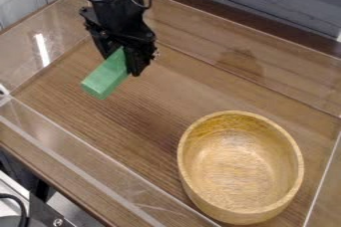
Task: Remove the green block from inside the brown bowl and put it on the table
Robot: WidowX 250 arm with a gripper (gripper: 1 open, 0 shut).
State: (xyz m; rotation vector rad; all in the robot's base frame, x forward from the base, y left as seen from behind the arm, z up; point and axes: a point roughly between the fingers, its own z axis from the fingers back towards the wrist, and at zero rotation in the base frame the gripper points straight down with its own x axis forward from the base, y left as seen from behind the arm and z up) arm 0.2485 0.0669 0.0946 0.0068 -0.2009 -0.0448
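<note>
With the green block (106,74) clamped between the partly closed fingers of the gripper (118,56), placement is under way; a gentle lowering onto the desk (147,121) is needed next.

The gripper (120,49) is closed on the green block (106,75), which tilts above the surface (140,121). The brown bowl (241,167) rests upright at the near right, well apart from the block.
</note>
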